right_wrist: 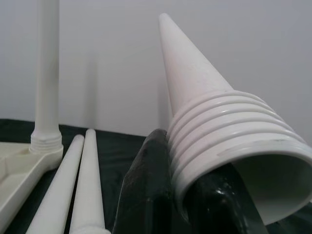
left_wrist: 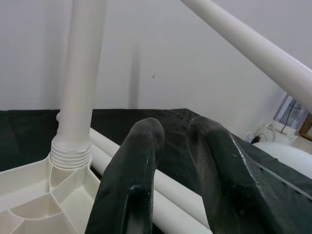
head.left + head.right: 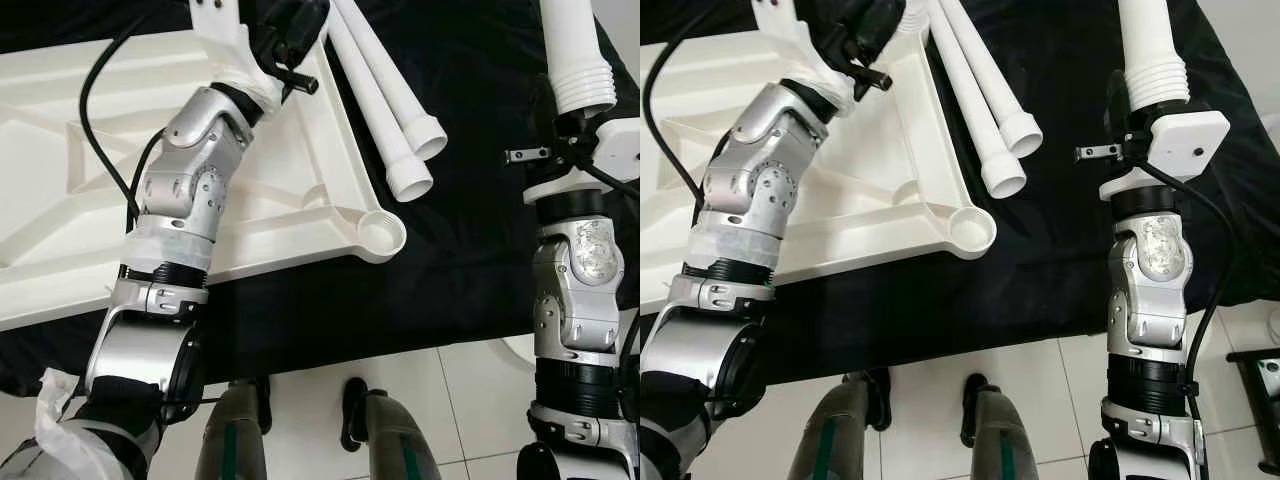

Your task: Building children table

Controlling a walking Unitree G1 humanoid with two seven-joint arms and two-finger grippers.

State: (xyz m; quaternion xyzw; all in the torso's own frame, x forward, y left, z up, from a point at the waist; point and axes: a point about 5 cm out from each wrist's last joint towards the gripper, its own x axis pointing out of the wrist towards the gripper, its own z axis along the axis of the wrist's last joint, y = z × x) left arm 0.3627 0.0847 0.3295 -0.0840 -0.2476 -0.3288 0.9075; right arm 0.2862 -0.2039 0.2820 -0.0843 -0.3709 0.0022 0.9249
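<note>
The white tabletop (image 3: pixel 300 190) lies upside down on a black cloth, its near corner socket (image 3: pixel 383 232) empty. One white leg (image 2: pixel 78 92) stands upright in a far corner socket. Two loose legs (image 3: pixel 395 110) lie side by side on the cloth beside the tabletop. My left gripper (image 2: pixel 175 146) hovers over the tabletop's far edge near the upright leg, its fingers a little apart with nothing between them. My right gripper (image 1: pixel 195 195) is shut on the threaded end of another white leg (image 3: pixel 578 55), held up to the right of the loose legs.
The black cloth (image 3: pixel 470 270) ends at a near edge, with white floor tiles (image 3: pixel 480 400) below it. My own legs and feet (image 3: pixel 365 420) stand on those tiles. A dark stand (image 3: pixel 1260 390) sits at the far right.
</note>
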